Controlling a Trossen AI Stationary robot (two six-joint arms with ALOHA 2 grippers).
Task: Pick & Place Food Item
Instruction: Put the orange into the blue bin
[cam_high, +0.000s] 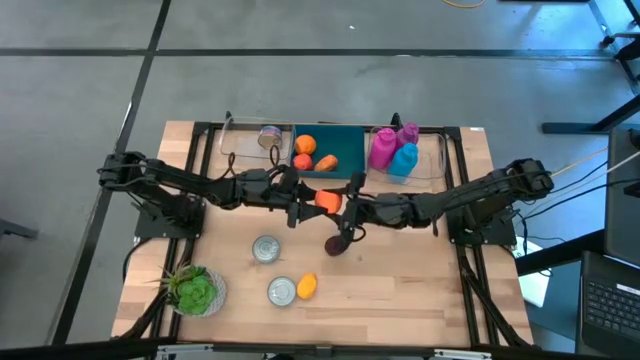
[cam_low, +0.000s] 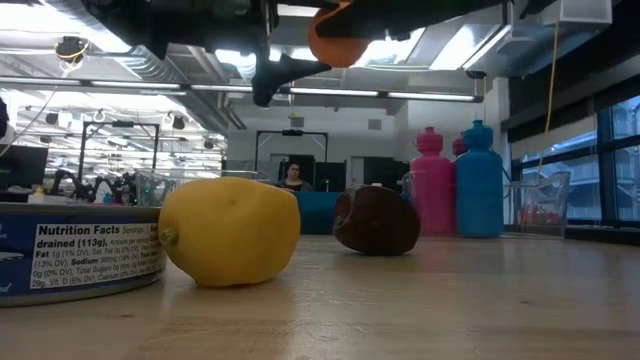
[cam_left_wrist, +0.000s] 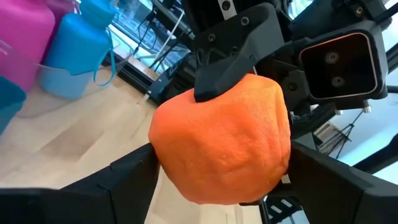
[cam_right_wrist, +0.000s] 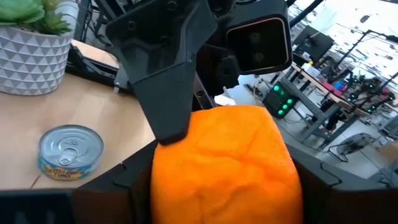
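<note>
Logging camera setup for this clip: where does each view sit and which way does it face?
High: overhead, looking down; both arms meet at the orange.
Low: table height, facing the room past a lemon; arms overhead.
Left wrist: faces the right tool on the orange.
Right wrist: faces the left tool.
All four views show the orange.

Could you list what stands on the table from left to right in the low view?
Tuna can → yellow lemon → dark brown fruit → pink bottle → blue bottle → clear container.
</note>
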